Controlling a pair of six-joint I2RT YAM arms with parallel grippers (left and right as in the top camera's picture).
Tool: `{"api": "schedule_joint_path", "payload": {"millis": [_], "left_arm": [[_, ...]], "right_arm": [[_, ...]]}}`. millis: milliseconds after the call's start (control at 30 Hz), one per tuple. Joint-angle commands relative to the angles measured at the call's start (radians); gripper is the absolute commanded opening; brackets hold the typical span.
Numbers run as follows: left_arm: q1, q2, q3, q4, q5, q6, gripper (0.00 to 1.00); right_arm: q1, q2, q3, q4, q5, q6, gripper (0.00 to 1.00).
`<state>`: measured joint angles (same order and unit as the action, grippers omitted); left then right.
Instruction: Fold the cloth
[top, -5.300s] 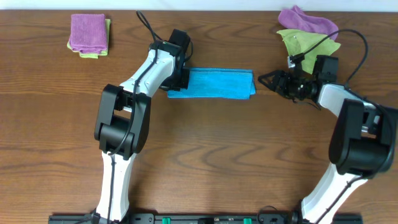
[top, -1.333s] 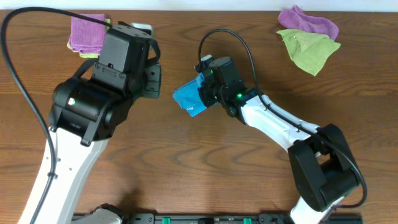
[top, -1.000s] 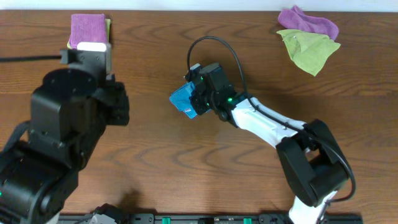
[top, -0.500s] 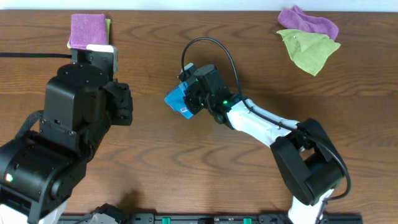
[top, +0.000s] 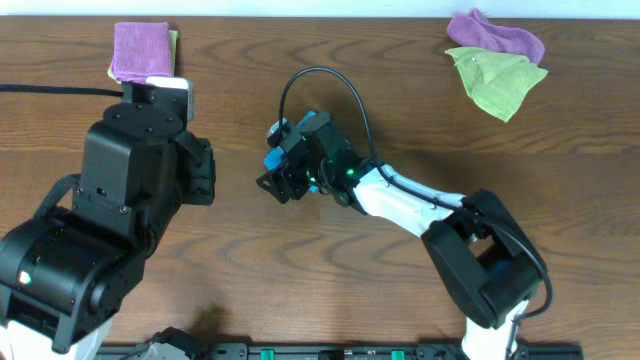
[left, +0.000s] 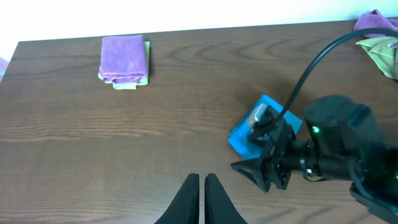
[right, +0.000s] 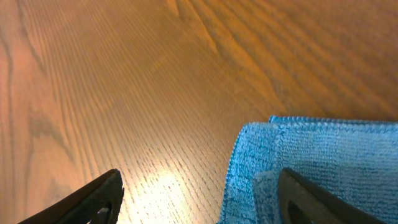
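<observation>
Two arms are mine at the big brown table (top: 330, 290). My left arm (top: 110, 230) is pulled back now, its gripper (left: 202, 196) pressed together on nothing. My right gripper (right: 199, 186) is spread wide. The cloth (left: 244, 132), a long strip before, now lies mid-table as a small pad, partly under it. I think the fold is nearly done.

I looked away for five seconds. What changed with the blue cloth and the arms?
The cloth went from a long strip to a small folded packet, shifted left. The right gripper crossed over to it, now open. The left gripper lifted away. The purple stack and the loose pile stayed put.
</observation>
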<state>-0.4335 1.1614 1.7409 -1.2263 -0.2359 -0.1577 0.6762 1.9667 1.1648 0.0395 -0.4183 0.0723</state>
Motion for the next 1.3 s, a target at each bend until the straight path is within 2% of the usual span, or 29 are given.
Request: {"api": "schedule_joint_path", "payload": {"millis": [0,133,367,400,433,467,567,600,733,833,967,1133,1267], "left_arm": [[0.003,-0.003,-0.005,-0.001,-0.008,0.0,0.06],[0.003,-0.003,-0.041,0.001,-0.023,-0.001,0.06],[0.003,-0.003,-0.245,0.068,-0.03,-0.061,0.06],[0.003,-0.003,-0.275,0.089,-0.018,-0.064,0.11],[0.003,-0.003,-0.31,0.116,0.006,-0.063,0.24],[0.003,-0.003,-0.365,0.165,0.058,-0.063,0.63],[0.003,-0.001,-0.459,0.261,0.159,-0.058,0.99],[0.003,0.003,-0.489,0.296,0.191,-0.056,0.95],[0.003,0.037,-0.565,0.399,0.266,-0.073,0.96],[0.003,0.095,-0.599,0.476,0.364,-0.094,0.95],[0.002,0.187,-0.6,0.54,0.447,-0.105,0.95],[0.001,0.271,-0.6,0.562,0.472,-0.121,1.0],[0.001,0.298,-0.6,0.58,0.448,-0.147,0.99]], "right_arm": [[-0.016,-0.094,0.043,-0.006,0.014,-0.029,0.83],[-0.043,-0.204,0.053,-0.071,0.129,-0.105,0.86],[-0.133,-0.377,0.055,-0.27,0.418,-0.119,0.88],[-0.147,-0.398,0.055,-0.304,0.451,-0.13,0.88],[-0.163,-0.421,0.055,-0.345,0.487,-0.143,0.9],[-0.186,-0.461,0.055,-0.415,0.55,-0.149,0.9],[-0.221,-0.543,0.055,-0.542,0.656,-0.149,0.91],[-0.232,-0.57,0.055,-0.579,0.685,-0.149,0.91],[-0.279,-0.692,0.055,-0.726,0.744,-0.15,0.91],[-0.326,-0.817,0.055,-0.852,0.763,-0.174,0.96],[-0.361,-0.974,0.055,-0.911,0.781,-0.174,0.98],[-0.383,-1.127,0.012,-1.055,0.774,-0.074,0.99],[-0.383,-1.219,-0.148,-1.066,0.697,0.034,0.99]]}}
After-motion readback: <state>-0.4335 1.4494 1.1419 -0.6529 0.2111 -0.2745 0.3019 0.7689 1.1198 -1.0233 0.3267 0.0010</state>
